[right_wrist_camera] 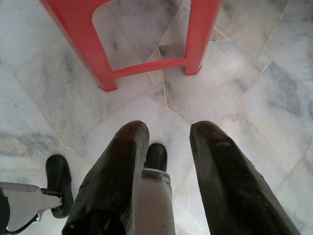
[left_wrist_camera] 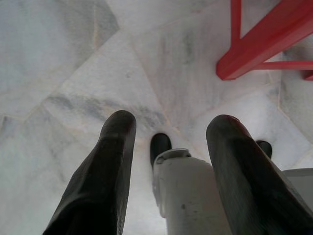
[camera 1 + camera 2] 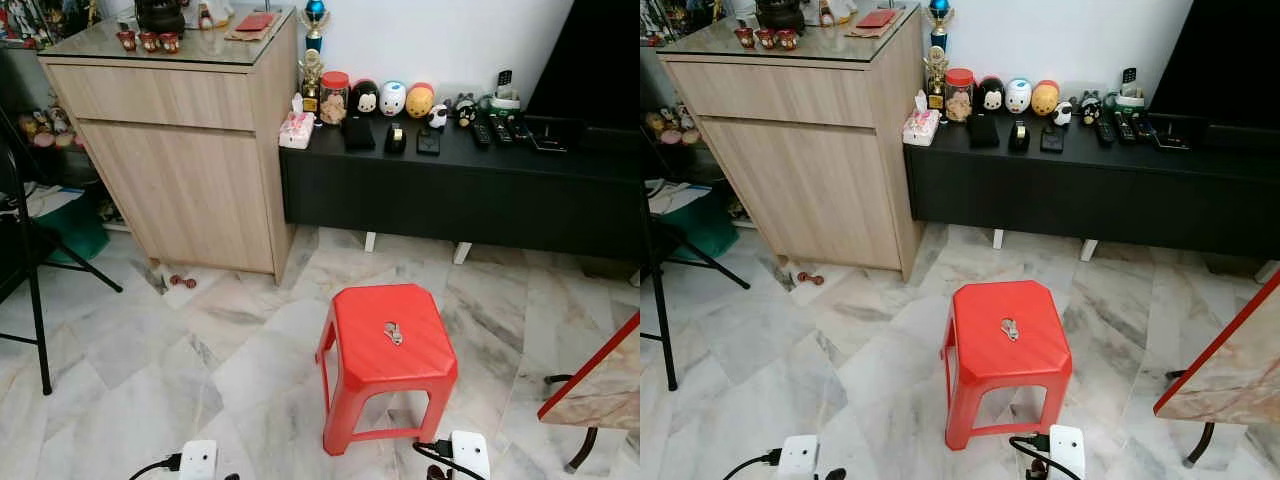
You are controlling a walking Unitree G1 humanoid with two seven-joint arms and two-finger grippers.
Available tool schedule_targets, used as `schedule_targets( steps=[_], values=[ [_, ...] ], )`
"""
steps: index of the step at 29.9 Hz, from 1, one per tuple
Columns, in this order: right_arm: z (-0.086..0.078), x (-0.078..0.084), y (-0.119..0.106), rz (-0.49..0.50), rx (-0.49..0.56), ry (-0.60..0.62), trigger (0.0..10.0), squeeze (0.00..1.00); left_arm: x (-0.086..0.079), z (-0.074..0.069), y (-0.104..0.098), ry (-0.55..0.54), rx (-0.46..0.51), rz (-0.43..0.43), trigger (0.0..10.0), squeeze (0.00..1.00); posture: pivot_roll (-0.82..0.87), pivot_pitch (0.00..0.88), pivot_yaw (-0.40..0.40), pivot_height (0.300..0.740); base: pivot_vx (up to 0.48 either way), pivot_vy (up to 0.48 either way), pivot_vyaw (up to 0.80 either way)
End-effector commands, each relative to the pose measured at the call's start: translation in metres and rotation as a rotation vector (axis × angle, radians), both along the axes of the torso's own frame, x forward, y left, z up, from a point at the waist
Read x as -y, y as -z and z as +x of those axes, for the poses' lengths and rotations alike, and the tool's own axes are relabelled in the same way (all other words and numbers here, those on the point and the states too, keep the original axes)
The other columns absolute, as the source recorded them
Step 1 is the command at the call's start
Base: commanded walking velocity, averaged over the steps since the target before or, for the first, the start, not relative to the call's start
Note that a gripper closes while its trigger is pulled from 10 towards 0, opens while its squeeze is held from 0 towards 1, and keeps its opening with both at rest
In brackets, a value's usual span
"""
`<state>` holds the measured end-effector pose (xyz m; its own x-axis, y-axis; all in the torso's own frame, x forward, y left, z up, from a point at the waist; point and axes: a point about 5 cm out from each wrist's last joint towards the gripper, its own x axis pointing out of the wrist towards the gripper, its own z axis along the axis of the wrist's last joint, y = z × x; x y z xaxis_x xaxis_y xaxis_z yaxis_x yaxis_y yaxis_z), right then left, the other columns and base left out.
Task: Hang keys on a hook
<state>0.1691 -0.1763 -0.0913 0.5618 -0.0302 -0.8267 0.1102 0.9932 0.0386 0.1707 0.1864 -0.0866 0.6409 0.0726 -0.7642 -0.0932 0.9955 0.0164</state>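
The left gripper (image 2: 171, 129) hangs over the pale marble floor (image 2: 73, 73), its two black fingers (image 2: 105, 181) spread apart, the red stool's legs (image 2: 264, 46) just beyond them.

One red plastic stool (image 3: 388, 352) carries one small bunch of metal keys (image 3: 393, 332). On the long black bench (image 3: 460, 185) stand three round character toys (image 3: 392, 98), one red-lidded glass jar (image 3: 334, 96) and one gold trophy (image 3: 311, 75). One light wooden cabinet (image 3: 180, 150) holds three little red cups (image 3: 147, 41). Two end effectors: left end effector (image 2: 168, 134), right end effector (image 1: 168, 132).
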Motion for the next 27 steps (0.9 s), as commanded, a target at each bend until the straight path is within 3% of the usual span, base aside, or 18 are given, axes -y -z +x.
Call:
schedule_targets(
  steps=[1, 7, 16, 27],
  values=[
    [-0.002, 0.0, 0.001, -0.005, -0.004, -0.012, 10.0, 0.0, -0.006, -0.008, 0.003, -0.007, -0.034, 0.01, 10.0, 0.0, 0.16, 0.005, -0.027, 0.74, 0.0, 0.0, 0.0],
    [-0.002, 0.001, 0.001, -0.006, -0.002, -0.004, 10.0, 0.0, -0.01, -0.01, 0.003, -0.009, -0.036, 0.014, 10.0, 0.0, 0.16, 0.002, -0.027, 0.74, 0.04, 0.0, 0.58],
    [-0.002, 0.0, 0.001, 0.0, -0.005, -0.01, 10.0, 0.0, -0.011, -0.01, 0.003, -0.01, -0.031, 0.01, 10.0, 0.0, 0.17, 0.0, -0.025, 0.74, 0.138, 0.0, 0.0],
    [-0.002, -0.002, 0.001, -0.002, -0.003, -0.023, 10.0, 0.0, -0.03, -0.009, -0.001, -0.02, -0.004, 0.017, 10.0, 0.0, 0.17, 0.0, -0.021, 0.74, 0.289, 0.0, 0.0]
  ],
)
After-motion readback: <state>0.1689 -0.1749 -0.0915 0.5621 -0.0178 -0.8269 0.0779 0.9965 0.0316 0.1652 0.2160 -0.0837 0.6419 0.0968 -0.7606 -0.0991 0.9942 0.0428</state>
